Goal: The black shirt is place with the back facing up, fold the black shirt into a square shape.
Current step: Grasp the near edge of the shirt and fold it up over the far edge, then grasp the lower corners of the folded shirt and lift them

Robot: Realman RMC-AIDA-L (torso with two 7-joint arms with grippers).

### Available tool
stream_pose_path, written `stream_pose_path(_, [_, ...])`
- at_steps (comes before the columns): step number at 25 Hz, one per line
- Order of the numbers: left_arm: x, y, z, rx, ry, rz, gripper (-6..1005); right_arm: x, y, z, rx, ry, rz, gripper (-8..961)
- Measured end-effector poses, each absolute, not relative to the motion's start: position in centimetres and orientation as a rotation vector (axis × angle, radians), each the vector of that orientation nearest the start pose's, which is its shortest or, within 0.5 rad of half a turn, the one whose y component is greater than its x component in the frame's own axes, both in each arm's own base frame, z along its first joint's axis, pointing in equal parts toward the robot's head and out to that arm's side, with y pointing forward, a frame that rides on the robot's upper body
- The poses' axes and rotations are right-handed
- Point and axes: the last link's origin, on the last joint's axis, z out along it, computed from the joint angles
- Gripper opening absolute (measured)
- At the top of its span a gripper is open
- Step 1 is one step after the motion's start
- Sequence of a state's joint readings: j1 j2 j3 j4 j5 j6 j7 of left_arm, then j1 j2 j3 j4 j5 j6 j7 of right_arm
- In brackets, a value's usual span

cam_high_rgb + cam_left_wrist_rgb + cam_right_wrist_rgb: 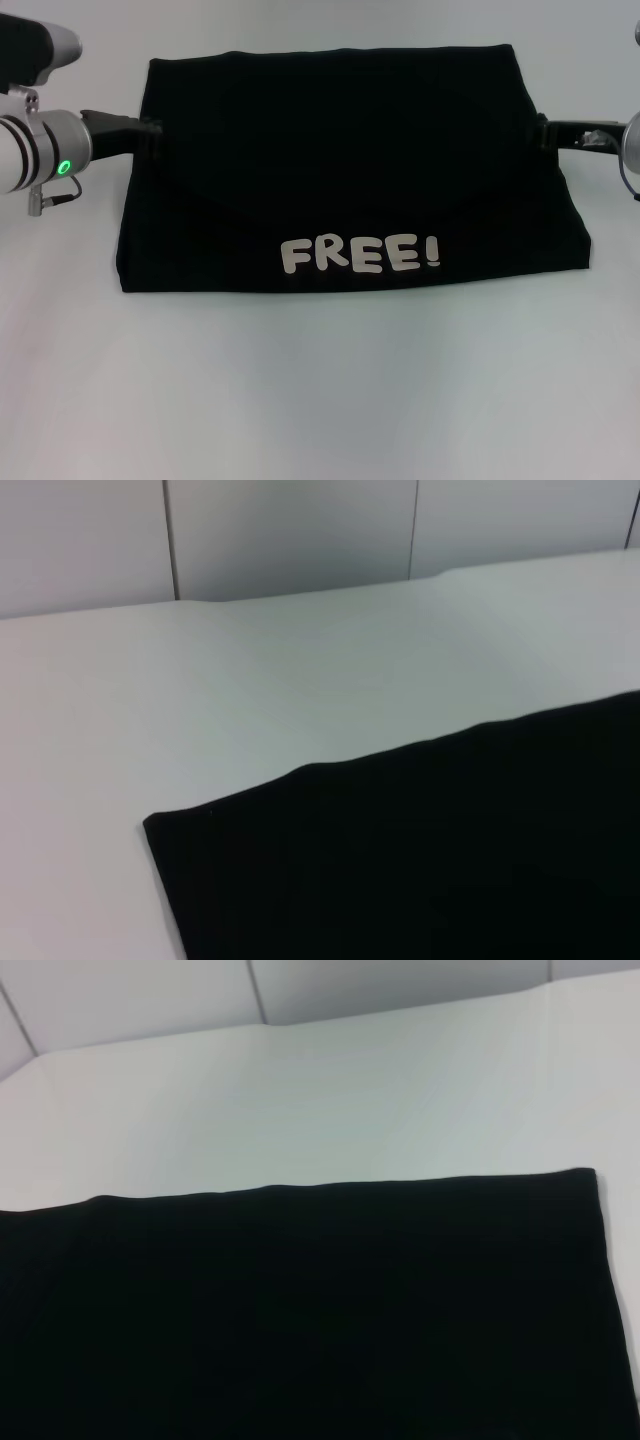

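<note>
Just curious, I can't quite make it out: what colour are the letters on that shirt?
White, reading "FREE!" on the black shirt; the head view shows it best.

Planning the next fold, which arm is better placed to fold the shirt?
Neither clearly: the left gripper and right gripper each sit at a side edge of the soft black cloth shirt. Probably both together.

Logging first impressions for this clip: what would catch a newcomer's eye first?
The black shirt dominates the middle of the white table, already folded into a wide block with white "FREE!" lettering near its front edge. The left claw and right claw sit at its left and right edges, level with each other.
</note>
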State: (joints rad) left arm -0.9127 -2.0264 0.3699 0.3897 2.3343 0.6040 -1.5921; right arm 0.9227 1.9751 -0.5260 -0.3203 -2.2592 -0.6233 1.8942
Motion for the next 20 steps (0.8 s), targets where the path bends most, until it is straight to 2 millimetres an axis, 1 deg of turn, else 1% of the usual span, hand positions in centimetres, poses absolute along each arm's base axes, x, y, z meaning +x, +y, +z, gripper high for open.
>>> stream_pose_path(3, [-26.8, 47.8, 2.3, -2.019, -0.845, -0.216, 41, 26.4, 47.8, 2.0, -1.982, 1.149, 0.345, 121])
stream_pose_path(8, [-26.6, 47.6, 1.7, -2.052, -0.809, -0.183, 42, 27.1, 47.4, 2.1, -1.970, 1.164, 0.344, 170])
stream_pose_path(11, [-26.5, 47.7, 1.8, -2.047, -0.800, -0.178, 252, 27.3, 47.4, 2.6, -1.958, 1.152, 0.348, 199])
stream_pose_path(13, [-26.5, 47.9, 2.3, -2.024, -0.795, -0.177, 338, 27.1, 47.5, 3.1, -1.960, 1.133, 0.363, 218])
stream_pose_path(17, [-25.9, 48.4, 3.7, -1.984, -0.793, -0.215, 505, 26.2, 47.5, 4.8, -1.950, 1.096, 0.470, 392])
stream_pose_path(20, [-25.4, 47.9, 4.9, -1.997, -0.811, -0.270, 624, 25.8, 46.9, 5.8, -1.973, 1.103, 0.565, 516])
